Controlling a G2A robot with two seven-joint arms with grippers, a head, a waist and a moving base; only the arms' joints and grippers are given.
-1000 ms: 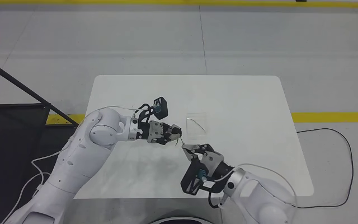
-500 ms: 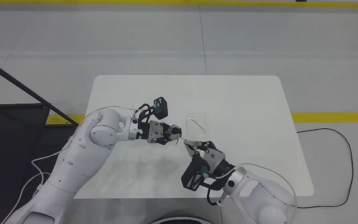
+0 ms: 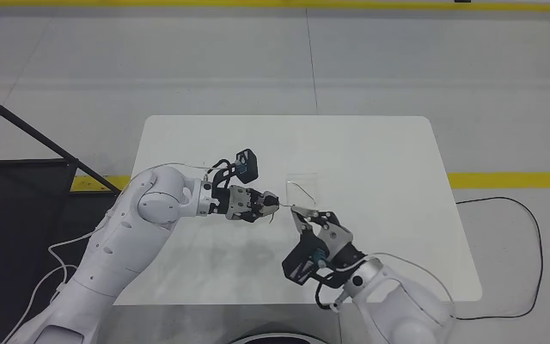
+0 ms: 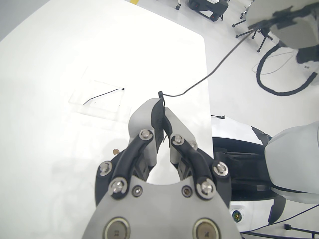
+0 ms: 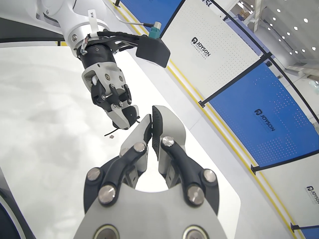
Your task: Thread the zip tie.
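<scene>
Above the table (image 3: 387,155), left gripper (image 4: 162,105) and right gripper (image 5: 151,119) each clamp one zip tie (image 4: 211,69).

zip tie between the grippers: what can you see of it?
The zip tie is a thin black plastic-looking strap, held in the air above the table. The left gripper is shut on it near its small head, which sticks out past it; the strap runs, slightly bent, to the shut right gripper.
</scene>
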